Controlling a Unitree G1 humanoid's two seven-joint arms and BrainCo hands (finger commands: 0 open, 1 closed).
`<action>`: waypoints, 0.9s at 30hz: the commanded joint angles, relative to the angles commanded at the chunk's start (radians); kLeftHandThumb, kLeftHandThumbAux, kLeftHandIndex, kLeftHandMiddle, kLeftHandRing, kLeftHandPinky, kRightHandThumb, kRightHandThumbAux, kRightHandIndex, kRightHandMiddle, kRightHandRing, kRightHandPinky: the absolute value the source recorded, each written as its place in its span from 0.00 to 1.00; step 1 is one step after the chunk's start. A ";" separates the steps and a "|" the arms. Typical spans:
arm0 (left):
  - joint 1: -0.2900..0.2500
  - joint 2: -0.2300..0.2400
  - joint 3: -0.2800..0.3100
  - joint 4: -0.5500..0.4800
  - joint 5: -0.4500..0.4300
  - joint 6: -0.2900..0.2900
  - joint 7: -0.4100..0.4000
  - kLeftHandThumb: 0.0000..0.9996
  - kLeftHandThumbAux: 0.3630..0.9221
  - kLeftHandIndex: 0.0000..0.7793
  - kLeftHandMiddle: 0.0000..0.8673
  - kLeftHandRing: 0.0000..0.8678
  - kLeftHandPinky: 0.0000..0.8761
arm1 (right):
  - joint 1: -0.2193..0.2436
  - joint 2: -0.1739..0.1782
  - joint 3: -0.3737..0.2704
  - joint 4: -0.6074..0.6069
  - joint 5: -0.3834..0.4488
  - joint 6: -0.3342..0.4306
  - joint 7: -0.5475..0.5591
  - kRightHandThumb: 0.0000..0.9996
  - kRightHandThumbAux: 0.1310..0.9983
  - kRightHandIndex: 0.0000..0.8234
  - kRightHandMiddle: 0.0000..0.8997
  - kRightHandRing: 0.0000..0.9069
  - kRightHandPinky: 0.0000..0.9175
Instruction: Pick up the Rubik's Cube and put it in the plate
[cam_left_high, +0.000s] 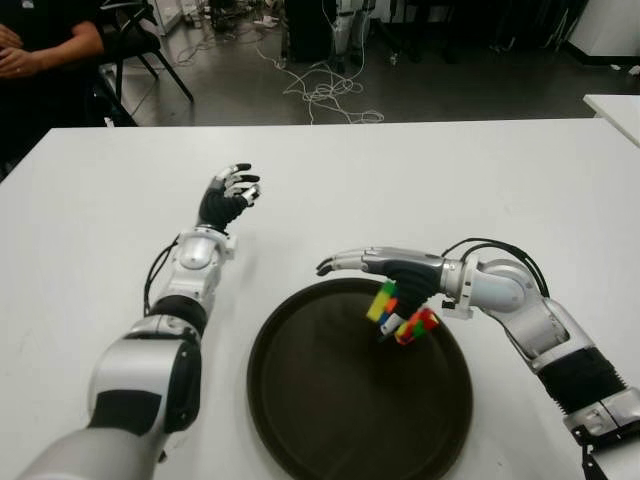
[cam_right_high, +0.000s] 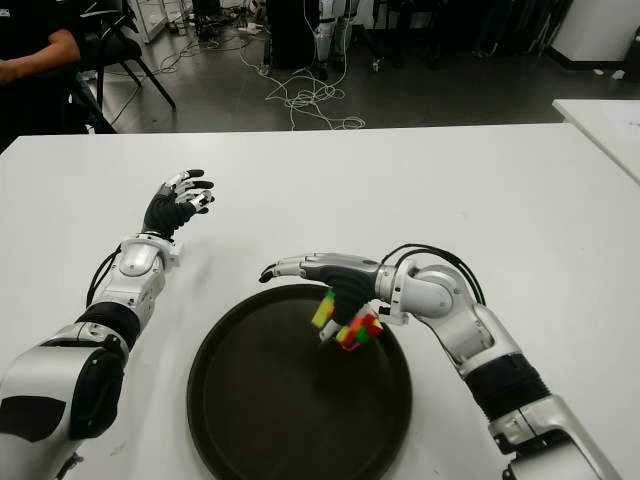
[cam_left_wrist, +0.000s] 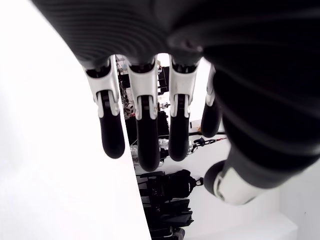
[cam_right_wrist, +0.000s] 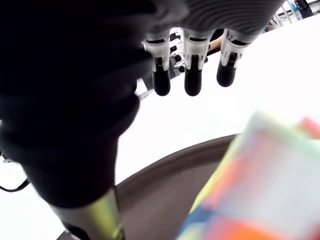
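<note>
One Rubik's Cube (cam_left_high: 400, 313) beneath the right hand (cam_left_high: 385, 268), fingers extended, over one plate (cam_left_high: 300, 420); left hand (cam_left_high: 228, 198) spread, empty; table (cam_left_high: 480, 190) otherwise bare.

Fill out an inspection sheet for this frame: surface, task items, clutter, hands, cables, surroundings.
Surface: white table, bare apart from the items below.
Task items: Rubik's Cube tilted, just under the right hand, above the far right part of the dark round plate; whether it touches the plate cannot be told.
Clutter: nothing seen.
Hands: right hand over the plate's far rim, fingers extended and not closed on the cube; left hand over bare table, left of the plate, fingers spread, holding nothing.
Cables: black cables looped at the right wrist; white cables loose on the floor beyond the table.
Surroundings: seated person at far left, second white table at far right.
</note>
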 joint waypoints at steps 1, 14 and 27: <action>0.000 0.000 0.000 0.000 0.000 0.000 0.000 0.19 0.67 0.28 0.36 0.39 0.40 | 0.000 0.000 0.000 0.000 0.001 0.000 0.000 0.00 0.89 0.09 0.12 0.10 0.11; 0.001 0.001 -0.010 -0.001 0.009 0.000 0.011 0.19 0.66 0.28 0.35 0.38 0.38 | 0.004 0.011 -0.005 0.029 0.015 -0.036 -0.019 0.00 0.88 0.09 0.11 0.10 0.11; 0.002 0.002 -0.006 -0.001 0.000 -0.004 -0.003 0.19 0.64 0.29 0.35 0.38 0.39 | -0.029 -0.034 -0.051 0.024 0.029 -0.036 -0.022 0.00 0.88 0.09 0.12 0.10 0.10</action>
